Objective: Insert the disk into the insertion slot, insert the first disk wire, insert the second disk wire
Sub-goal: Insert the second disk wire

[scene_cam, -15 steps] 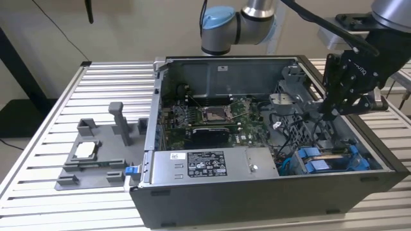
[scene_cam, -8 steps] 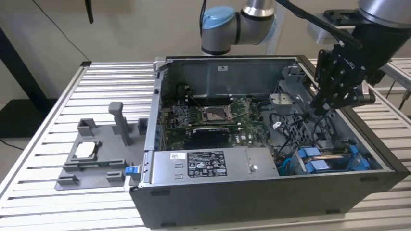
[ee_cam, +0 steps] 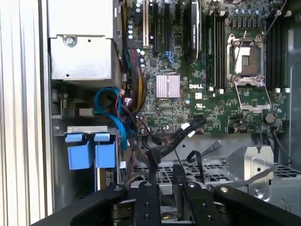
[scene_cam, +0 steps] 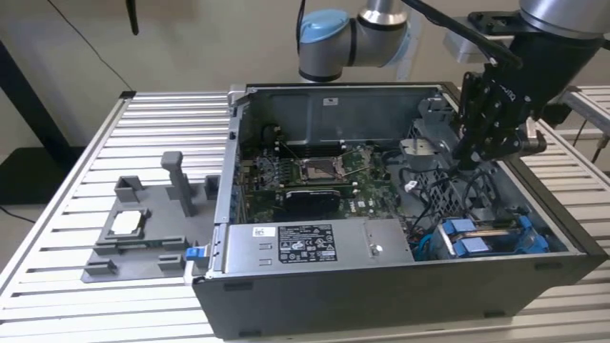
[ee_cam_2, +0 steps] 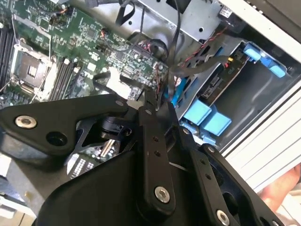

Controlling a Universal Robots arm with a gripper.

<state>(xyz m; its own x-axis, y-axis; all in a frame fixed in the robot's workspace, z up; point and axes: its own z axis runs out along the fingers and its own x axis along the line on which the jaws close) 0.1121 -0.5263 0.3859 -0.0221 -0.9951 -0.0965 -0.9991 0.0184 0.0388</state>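
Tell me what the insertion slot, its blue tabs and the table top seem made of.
The insertion slot looks like grey sheet metal: dull sheen, thin edges. Its blue tabs are probably moulded plastic: uniform bright colour, smooth faces. The table top is likely aluminium: pale ribbed slats with a soft shine.

This looks like a robotics lab: an open grey metal computer case (scene_cam: pixel 381 296) lies on a ribbed aluminium bench (scene_cam: pixel 86 164). A grey plastic fixture (scene_cam: pixel 143 246) sits beside the case, and a blue-capped silver robot arm (scene_cam: pixel 329 36) reaches above it.
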